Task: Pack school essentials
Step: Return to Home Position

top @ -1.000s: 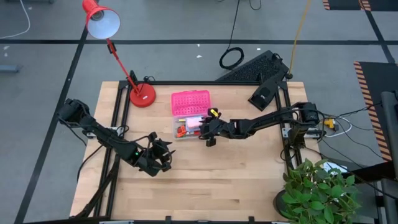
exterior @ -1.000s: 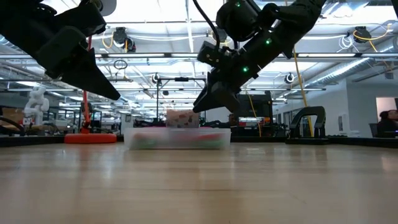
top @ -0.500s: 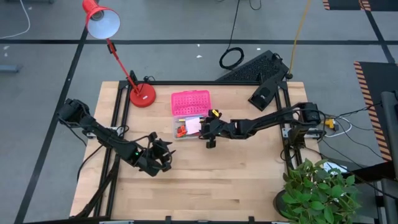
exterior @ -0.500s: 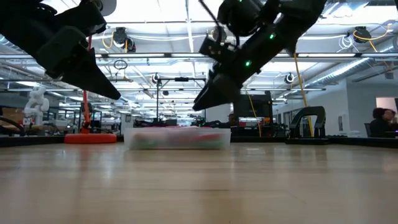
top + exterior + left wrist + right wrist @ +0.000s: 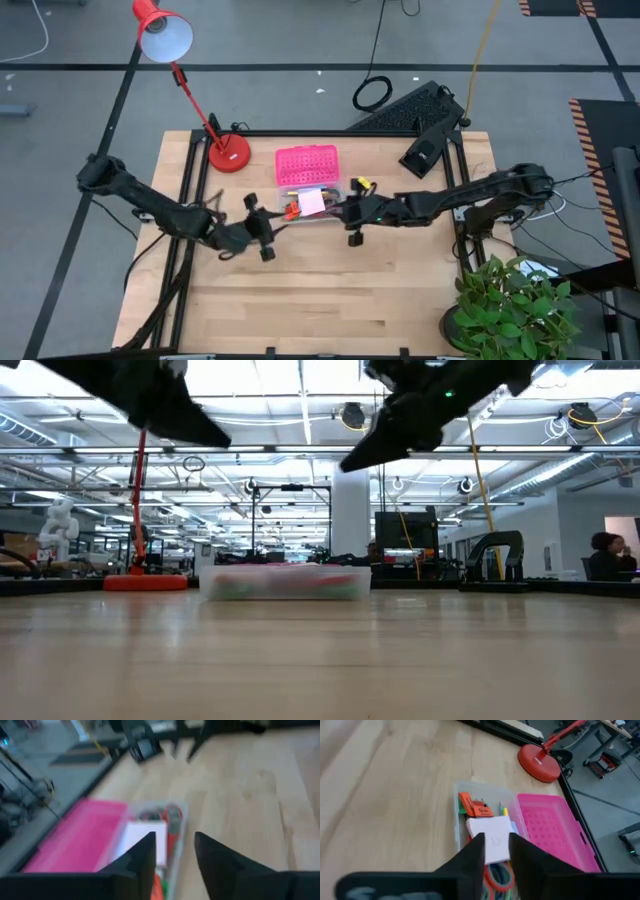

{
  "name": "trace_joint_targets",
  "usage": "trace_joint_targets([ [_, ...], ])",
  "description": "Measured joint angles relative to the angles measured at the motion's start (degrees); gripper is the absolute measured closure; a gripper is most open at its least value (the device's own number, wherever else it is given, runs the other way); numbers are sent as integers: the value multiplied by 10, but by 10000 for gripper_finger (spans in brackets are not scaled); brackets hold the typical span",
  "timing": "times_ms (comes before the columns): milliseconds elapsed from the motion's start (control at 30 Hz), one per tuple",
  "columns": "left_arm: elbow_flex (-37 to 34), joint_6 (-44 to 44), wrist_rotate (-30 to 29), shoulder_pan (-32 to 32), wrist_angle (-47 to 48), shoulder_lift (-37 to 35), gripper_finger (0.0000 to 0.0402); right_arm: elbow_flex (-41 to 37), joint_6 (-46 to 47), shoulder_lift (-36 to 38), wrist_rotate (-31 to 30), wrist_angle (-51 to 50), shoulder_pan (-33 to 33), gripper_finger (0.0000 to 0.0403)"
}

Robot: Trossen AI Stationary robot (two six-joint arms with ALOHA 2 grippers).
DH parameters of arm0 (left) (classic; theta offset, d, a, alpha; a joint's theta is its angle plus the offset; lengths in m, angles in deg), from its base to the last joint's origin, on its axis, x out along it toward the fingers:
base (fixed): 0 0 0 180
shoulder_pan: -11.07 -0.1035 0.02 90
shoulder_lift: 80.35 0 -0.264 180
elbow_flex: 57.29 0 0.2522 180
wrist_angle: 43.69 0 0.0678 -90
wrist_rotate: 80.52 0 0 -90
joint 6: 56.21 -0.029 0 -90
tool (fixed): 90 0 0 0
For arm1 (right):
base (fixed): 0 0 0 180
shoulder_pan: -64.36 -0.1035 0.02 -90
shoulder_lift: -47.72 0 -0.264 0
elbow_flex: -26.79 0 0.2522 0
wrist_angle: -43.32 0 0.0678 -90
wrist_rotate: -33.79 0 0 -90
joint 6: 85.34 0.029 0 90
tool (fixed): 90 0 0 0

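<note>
Now the left pincer (image 5: 262,238) and right pincer (image 5: 352,225), both slightly spread, flank the box (image 5: 312,204).

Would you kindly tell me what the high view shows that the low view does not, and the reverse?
Only the high view shows the open pink lid lying beside the clear box, the pale note pad inside it, and a potted plant at the table's corner. Only the low view shows the room behind the table, with a seated person at the far right. Both show the box with its contents, the red lamp base, the left hand and the right hand near the box.
</note>
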Motion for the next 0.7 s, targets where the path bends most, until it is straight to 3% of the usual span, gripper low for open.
trace_joint_targets([
  [200, 0, -92, 29, -40, -12, -93, 347, -104, 43, 98, 0, 46, 1, 390],
  [300, 0, -132, 32, -57, -11, -134, 389, -156, 55, 145, 0, 80, 1, 398],
  [400, 0, -167, 50, -80, -21, -176, 393, -202, 53, 186, 3, 124, 1, 395],
  [533, 0, -193, 116, -113, -16, -220, 388, -255, 39, 234, 63, 166, 2, 401],
  [700, -1, -173, 200, -135, -21, -238, 398, -310, 38, 283, 103, 205, 2, 402],
])
